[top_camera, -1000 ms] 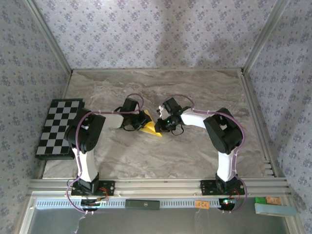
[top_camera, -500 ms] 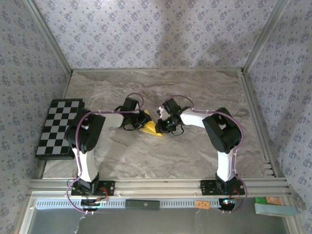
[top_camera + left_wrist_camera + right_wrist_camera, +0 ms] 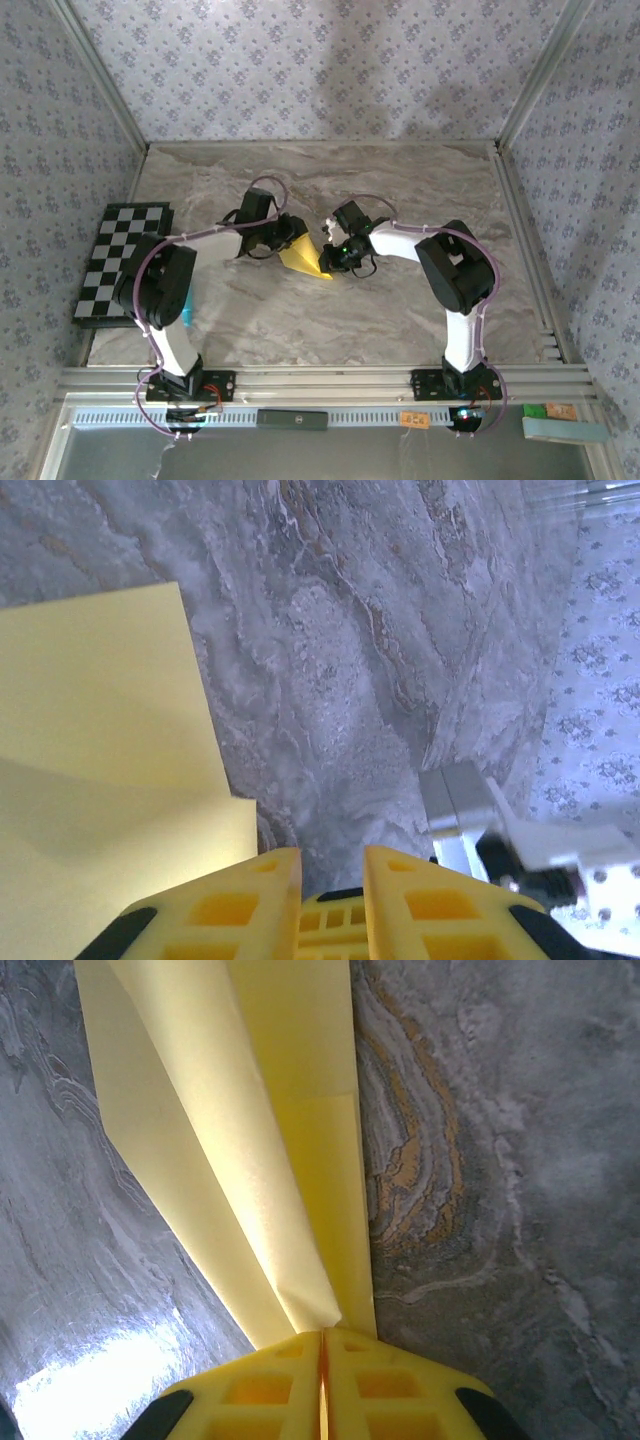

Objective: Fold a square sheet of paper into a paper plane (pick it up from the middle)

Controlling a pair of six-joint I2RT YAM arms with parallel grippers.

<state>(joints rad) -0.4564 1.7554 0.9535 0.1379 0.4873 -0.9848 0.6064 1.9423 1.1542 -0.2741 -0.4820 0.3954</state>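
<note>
The marble-veined table point(image 3: 400, 190) carries two arms, both bent at the elbow and reaching inward so their wrists meet near its middle. The left arm point(image 3: 160, 290) stretches its forearm rightward; the right arm point(image 3: 455, 270) points its forearm leftward. One black-and-white checkered board point(image 3: 115, 265) lies flat at the table's left edge. Between the wrists lies one folded yellow paper sheet point(image 3: 302, 257), thin, matte and creased into a narrow pointed wedge. The right gripper point(image 3: 322, 1338) has its ribbed yellow fingers pressed together on the paper's fold. The left gripper point(image 3: 332, 855) stands slightly parted, gripping nothing, the paper just beside it.
</note>
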